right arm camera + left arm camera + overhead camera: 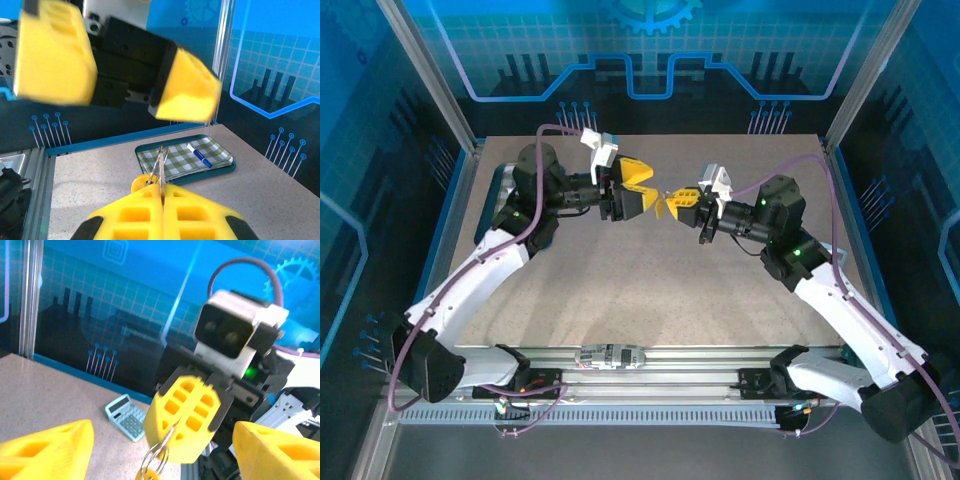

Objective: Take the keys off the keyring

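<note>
The keyring, a thin silver wire ring with a small yellow-orange tag hanging from it, is held in mid-air above the table's far middle. My right gripper is shut on the ring, which stands edge-on out of its tips with the tag beside it. From above, that gripper points left with the tag at its tip. My left gripper faces it, open. Its fingers flank the ring without touching it. I cannot make out the keys.
A pale blue calculator lies on the speckled table behind the right gripper. A teal tray holds a green checked cloth and a blue marker, behind the left gripper. Blue panels and metal posts wall the table in.
</note>
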